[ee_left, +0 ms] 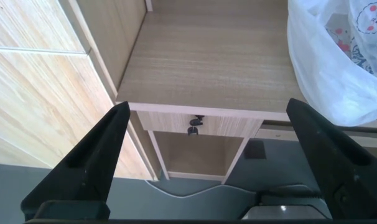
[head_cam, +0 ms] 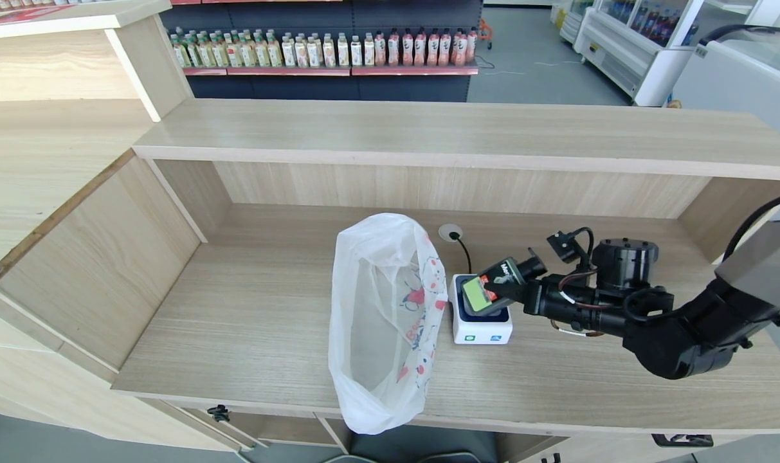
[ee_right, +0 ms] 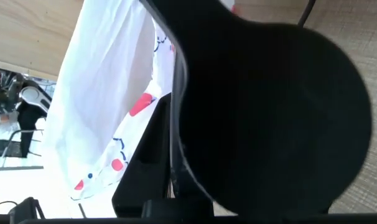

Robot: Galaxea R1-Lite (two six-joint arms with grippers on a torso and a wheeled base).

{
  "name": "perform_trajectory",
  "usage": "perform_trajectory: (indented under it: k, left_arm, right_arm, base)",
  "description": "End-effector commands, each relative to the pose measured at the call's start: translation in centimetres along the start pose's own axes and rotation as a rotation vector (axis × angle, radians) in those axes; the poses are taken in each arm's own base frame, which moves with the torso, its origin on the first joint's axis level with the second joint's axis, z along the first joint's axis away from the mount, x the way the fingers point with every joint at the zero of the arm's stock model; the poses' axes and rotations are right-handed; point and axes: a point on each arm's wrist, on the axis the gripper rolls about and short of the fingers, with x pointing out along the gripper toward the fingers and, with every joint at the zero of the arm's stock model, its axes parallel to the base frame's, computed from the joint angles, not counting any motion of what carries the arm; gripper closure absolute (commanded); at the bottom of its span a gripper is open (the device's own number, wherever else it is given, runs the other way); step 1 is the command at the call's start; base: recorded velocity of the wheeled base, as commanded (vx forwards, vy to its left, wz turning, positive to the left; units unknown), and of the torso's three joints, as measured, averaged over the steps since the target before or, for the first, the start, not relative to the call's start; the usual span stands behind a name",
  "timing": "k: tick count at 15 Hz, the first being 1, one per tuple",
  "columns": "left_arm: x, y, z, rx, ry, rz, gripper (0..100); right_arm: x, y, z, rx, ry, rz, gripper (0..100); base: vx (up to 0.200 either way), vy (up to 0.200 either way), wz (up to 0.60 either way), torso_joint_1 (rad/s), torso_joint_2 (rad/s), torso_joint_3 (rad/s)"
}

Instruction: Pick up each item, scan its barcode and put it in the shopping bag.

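The right gripper (head_cam: 502,291) was clamped on a dark, green-labelled item (head_cam: 478,293), held just above the white scanner (head_cam: 481,331). Its long axis pointed left toward the open shopping bag (head_cam: 377,308) just beside.

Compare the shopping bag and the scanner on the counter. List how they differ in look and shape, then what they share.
The shopping bag is soft, crumpled, see-through plastic; the scanner is a rigid box. The shopping bag is far bigger; the scanner is small and squat. The shopping bag carries red and blue prints; the scanner has a dark top and a cable. Both are white and sit on the wooden counter.
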Motion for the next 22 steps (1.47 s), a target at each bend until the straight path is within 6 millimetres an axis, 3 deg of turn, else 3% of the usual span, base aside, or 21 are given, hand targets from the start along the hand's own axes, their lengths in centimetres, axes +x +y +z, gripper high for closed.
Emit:
perform_trajectory:
  k: [1, 2, 3, 5, 6, 8, 12, 22]
  left_arm:
    - [0.0, 0.0, 0.0, 0.0, 0.0, 0.0, 0]
    - [0.0, 0.0, 0.0, 0.0, 0.0, 0.0, 0]
    - [0.0, 0.0, 0.0, 0.0, 0.0, 0.0, 0]
    - [0.0, 0.0, 0.0, 0.001, 0.0, 0.0, 0]
    - [0.0, 0.0, 0.0, 0.0, 0.0, 0.0, 0]
    - [0.0, 0.0, 0.0, 0.0, 0.0, 0.0, 0]
    - [0.0, 0.0, 0.0, 0.003, 0.0, 0.0, 0]
    - [0.0, 0.0, 0.0, 0.009, 0.0, 0.0, 0]
  right_arm:
    - [-2.7, 3.1, 3.3, 0.021, -0.09, 0.031, 100]
    - [-3.0, 3.5, 3.7, 0.027, -0.102, 0.036, 100]
    - [-8.6, 7.5, 7.7, 0.02, -0.217, 0.044, 100]
    - [-13.3, 9.9, 9.1, -0.046, -0.23, -0.026, 100]
    - [-15.1, 9.7, 8.9, -0.14, -0.209, -0.105, 100]
    - [-16.7, 8.2, 8.7, -0.32, -0.202, -0.219, 100]
    - [-18.2, 6.4, 7.7, -0.516, -0.166, -0.432, 100]
    - [-17.7, 7.0, 7.4, -0.416, -0.171, -0.382, 100]
  base:
    - [0.0, 0.0, 0.0, 0.0, 0.0, 0.0]
    - [0.0, 0.0, 0.0, 0.0, 0.0, 0.0]
    - [0.0, 0.0, 0.0, 0.0, 0.0, 0.0]
    - [0.0, 0.0, 0.0, 0.0, 0.0, 0.0]
    - [0.0, 0.0, 0.0, 0.0, 0.0, 0.0]
    - [0.0, 0.0, 0.0, 0.0, 0.0, 0.0]
    - [0.0, 0.0, 0.0, 0.0, 0.0, 0.0]
    - [0.0, 0.18, 0.0, 0.001, 0.0, 0.001]
